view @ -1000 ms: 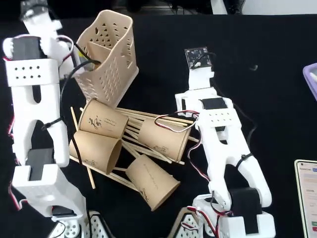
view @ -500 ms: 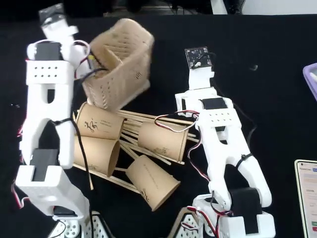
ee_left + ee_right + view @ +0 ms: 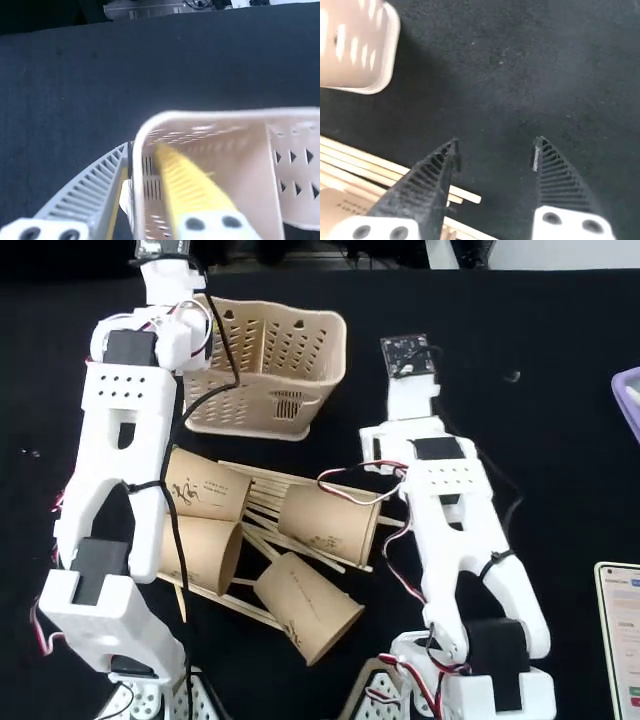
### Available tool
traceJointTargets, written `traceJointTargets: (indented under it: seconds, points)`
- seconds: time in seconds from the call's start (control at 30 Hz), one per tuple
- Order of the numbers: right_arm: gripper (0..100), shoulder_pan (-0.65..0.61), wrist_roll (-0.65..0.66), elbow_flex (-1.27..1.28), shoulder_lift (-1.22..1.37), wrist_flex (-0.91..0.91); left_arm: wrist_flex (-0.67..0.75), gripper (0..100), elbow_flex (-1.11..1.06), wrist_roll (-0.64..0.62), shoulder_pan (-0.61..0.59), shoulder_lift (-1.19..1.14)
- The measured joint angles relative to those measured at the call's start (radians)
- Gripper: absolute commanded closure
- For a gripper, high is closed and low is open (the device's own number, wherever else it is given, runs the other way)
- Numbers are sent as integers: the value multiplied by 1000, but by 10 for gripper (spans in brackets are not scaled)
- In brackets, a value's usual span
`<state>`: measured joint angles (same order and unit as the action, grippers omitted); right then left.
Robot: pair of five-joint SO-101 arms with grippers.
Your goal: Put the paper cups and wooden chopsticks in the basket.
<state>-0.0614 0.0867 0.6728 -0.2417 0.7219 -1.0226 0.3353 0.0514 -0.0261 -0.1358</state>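
Four paper cups (image 3: 330,525) lie on their sides mid-table (image 3: 560,440), w/ the wooden chopsticks (image 3: 290,478) strewn under & btw them. Nothing's in the basket (image 3: 270,365) yet. My left jaws are clamped on the basket's wall near a corner, yellow finger (image 3: 190,185) inside, grey one (image 3: 90,190) outside. That's a rim grip, prob. so I can set the opening where loading is easy. The basket sits at the far side, just beyond the pile; can't tell if it's flat on its base. My right jaws hang apart over bare table, chopstick ends just beside one finger. Room: open table right of the basket & beyond it. The pile is hemmed in btw my two arms, w/ my right arm's wires (image 3: 350,480) draped over one cup, so a sweep there risks snags.
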Motion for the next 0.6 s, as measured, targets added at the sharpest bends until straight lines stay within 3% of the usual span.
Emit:
traceJointTargets:
  seconds: [0.37, 0.6]
  points:
    - [759, 5, 0, 0, 0, 0, -2, 770, -15, -52, -40, -6]
    - [759, 5, 0, 0, 0, -5, -146, 766, 6, -55, -44, 78]
